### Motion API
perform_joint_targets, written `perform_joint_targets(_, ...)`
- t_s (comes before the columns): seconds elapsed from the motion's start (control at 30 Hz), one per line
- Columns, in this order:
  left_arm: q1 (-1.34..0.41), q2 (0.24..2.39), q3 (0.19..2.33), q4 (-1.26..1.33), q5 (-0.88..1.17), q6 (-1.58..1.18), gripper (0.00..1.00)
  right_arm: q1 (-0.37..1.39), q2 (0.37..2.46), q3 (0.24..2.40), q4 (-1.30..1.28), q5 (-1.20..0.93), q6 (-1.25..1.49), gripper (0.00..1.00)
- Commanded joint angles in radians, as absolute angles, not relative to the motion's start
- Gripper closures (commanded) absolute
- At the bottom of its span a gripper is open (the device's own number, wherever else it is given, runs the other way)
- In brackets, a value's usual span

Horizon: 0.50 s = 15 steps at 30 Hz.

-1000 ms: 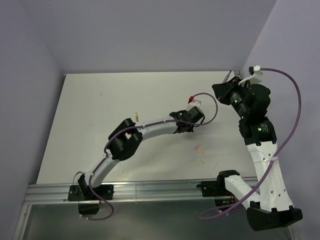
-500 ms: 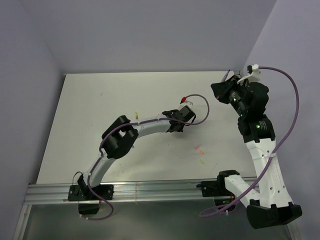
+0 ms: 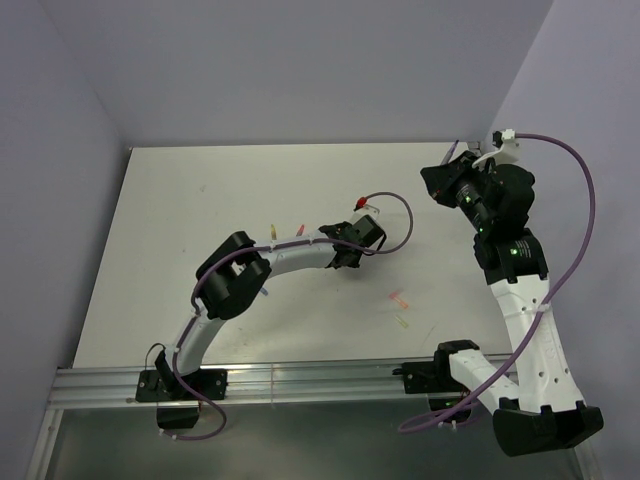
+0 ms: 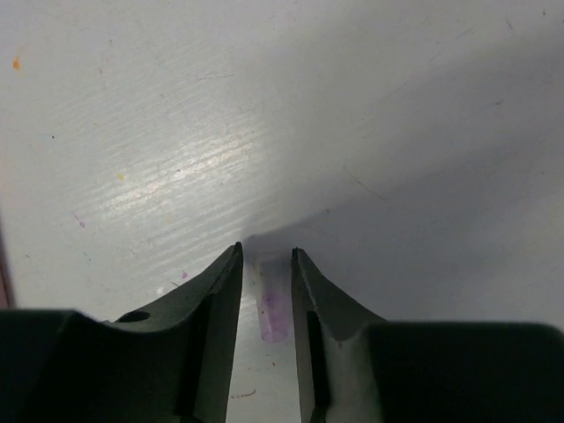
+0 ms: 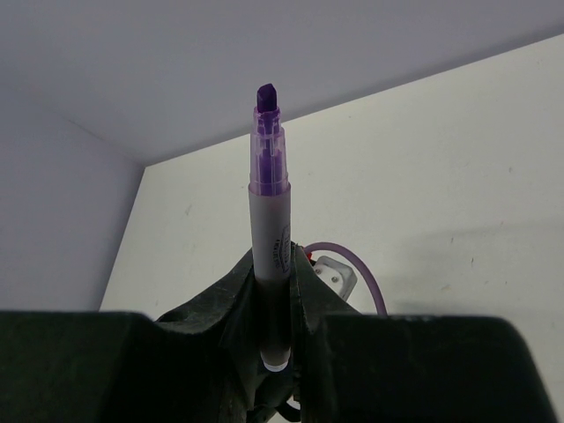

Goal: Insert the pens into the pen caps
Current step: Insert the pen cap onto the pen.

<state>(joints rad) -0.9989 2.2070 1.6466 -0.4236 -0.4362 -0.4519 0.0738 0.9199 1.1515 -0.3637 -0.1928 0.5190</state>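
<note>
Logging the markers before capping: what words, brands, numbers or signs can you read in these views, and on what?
No text is readable.
On the purple pen in the right hand: a small dark oval print on the grey barrel, too blurred to read.
On the pen cap between the jaws of the left hand: no marking visible.
On the table: no writing, only stray colour specks.

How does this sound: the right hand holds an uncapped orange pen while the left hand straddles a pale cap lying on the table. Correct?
Not quite: the pen in the right hand has a purple tip and grey barrel, not orange, as the right wrist view shows. The rest stands: it is uncapped, and the left hand straddles a pale cap lying on the table.
</note>
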Motion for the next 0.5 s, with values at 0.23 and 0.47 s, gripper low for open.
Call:
perform_joint_targets(0.23, -1.002, 2.186, 1.681, -0.479, -0.449, -0.501, 0.6, 0.066, 0.914, 1.144, -0.319, -0.193, 0.514, 1.0)
perform_joint_targets(0.47, -1.002, 2.183, 1.678, -0.515, -0.445, -0.552, 0.64, 0.066, 0.913, 1.144, -0.321, -0.196, 0.514, 1.0)
